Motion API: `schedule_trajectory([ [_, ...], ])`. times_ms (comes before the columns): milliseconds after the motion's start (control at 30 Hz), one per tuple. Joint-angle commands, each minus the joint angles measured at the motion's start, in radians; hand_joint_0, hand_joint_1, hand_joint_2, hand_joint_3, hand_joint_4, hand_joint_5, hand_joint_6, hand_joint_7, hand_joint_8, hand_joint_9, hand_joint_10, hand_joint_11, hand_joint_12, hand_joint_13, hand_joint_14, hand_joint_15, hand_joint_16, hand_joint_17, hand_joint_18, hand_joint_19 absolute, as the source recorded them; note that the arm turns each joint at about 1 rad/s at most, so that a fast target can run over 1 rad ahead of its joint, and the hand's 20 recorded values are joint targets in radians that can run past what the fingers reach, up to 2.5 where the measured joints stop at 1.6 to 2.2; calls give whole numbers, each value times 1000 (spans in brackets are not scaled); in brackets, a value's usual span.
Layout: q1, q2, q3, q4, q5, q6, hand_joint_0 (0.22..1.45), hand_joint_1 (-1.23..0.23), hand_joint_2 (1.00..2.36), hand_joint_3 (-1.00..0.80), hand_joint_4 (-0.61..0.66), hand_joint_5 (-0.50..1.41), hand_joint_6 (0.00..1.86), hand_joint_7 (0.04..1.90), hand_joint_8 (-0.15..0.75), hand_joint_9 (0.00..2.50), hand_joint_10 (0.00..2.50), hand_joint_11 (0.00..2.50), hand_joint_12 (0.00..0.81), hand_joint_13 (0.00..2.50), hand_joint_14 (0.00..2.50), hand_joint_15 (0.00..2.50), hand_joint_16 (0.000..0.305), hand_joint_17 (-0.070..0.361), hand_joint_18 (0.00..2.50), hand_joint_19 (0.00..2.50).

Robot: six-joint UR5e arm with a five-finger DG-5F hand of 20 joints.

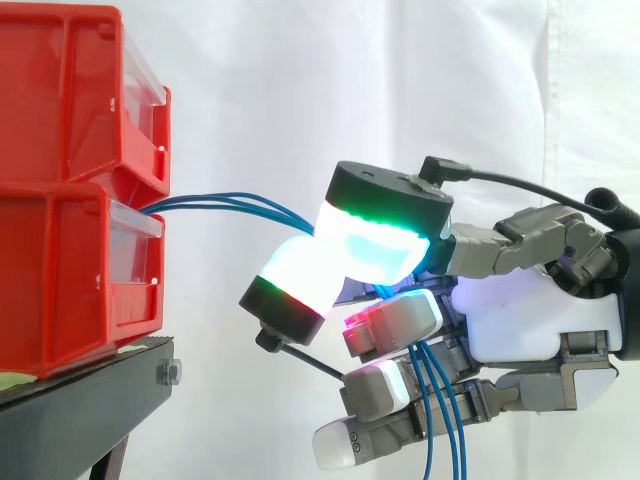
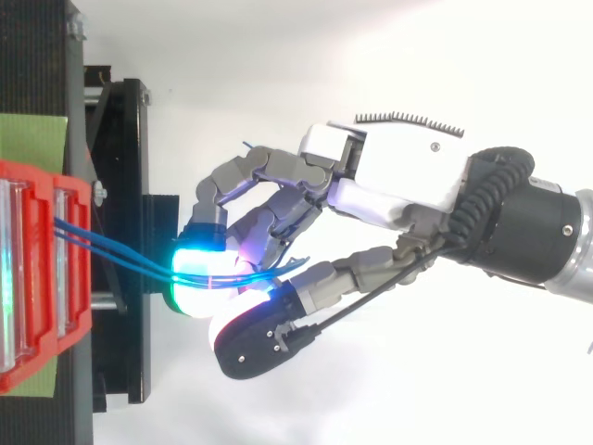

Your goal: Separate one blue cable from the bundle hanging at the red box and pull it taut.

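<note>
Pinches the blue cables (image 1: 230,203) with the hand (image 1: 520,320), between two glowing fingertips (image 1: 370,245) pressed together, near the right of the stacked red bins (image 1: 70,270). Carries the cables in a shallow arc from the bins' front to the pads, then lets them hang down past the lower, half-curled fingers. Cannot tell how many strands sit in the pinch. Bins on a black stand (image 1: 80,400).

White curtain (image 1: 300,80): hanging across the far side, evenly lit, with a vertical seam (image 1: 548,120) running down at the right. Black stand (image 1: 70,420): sitting at lower left, a bolt (image 1: 170,373) showing at its edge. Green sheet (image 2: 32,134): lying flat on the stand's top.
</note>
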Motion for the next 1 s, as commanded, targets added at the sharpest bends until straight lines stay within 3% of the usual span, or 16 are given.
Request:
schedule_trajectory([
  [0,0,0,0,0,1,-5,630,-886,1000,-500,95,-222,931,908,240,953,468,1286,314,1083,22,1093,28,64,637,369],
  [233,0,0,0,0,2,-7,549,-851,1000,-500,119,-224,928,881,258,950,537,1236,331,1080,21,1077,32,72,653,383],
  [433,0,0,0,0,1,-7,518,-737,1000,-500,142,-223,919,828,273,943,592,1194,344,1079,21,1070,35,79,672,386],
  [667,0,0,0,0,2,-7,612,-569,1000,-500,124,-219,905,883,254,972,488,1276,331,1071,21,1073,33,74,654,424],
  [967,0,0,0,0,2,-7,645,-614,1005,-430,110,-218,912,900,259,975,504,1279,335,1071,22,1076,34,76,661,433],
])
